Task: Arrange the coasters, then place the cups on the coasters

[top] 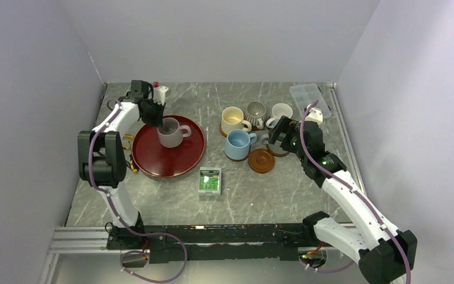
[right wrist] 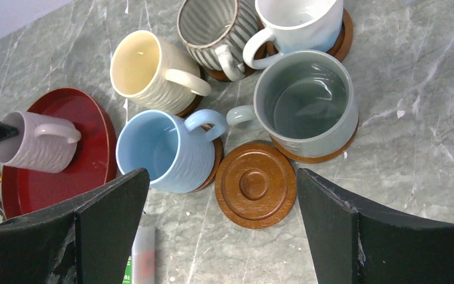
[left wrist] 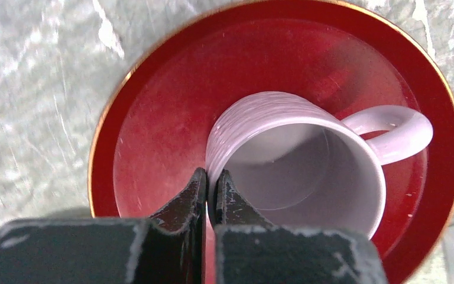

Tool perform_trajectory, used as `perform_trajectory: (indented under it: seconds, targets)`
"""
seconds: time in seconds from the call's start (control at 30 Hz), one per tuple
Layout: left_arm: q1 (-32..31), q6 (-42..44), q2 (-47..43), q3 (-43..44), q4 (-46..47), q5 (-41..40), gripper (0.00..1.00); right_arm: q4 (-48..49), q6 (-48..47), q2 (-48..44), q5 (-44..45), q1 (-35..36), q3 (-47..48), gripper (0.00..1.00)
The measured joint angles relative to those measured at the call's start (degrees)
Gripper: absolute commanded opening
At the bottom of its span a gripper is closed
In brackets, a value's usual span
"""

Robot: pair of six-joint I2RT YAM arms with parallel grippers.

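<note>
A mauve-pink cup (left wrist: 295, 160) stands in the large dark-red tray (left wrist: 153, 118), handle to the right. My left gripper (left wrist: 211, 177) is shut on its rim, one finger inside and one outside; from above the cup (top: 173, 132) sits at the tray's back. Blue (right wrist: 153, 148), cream (right wrist: 145, 68), striped (right wrist: 213, 26), white (right wrist: 298, 21) and grey-green (right wrist: 306, 100) cups each stand on a coaster. One bare coaster (right wrist: 255, 184) lies in front of them. My right gripper (right wrist: 221, 177) hangs open over the grey-green cup, holding nothing.
A green-and-white box (top: 210, 181) lies in front of the tray (top: 171, 163). A clear plastic case (top: 310, 97) sits at the back right. Small yellow-handled tools (top: 131, 160) lie left of the tray.
</note>
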Motion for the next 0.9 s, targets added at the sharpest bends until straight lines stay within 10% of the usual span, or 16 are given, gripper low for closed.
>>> perform_trajectory:
  seconds: [0.63,0.9]
  targets:
    - [-6.4,-37.7,-14.7,-15.6,-4.2,-21.2,0.04,-0.4,1.8,0.2,-1.3,0.0,-1.3,1.00]
    - [-7.0,-41.7,-16.0,-16.6,-5.7,-19.5,0.49,-0.4,1.9,1.4,-1.6,0.0,-1.3,1.00]
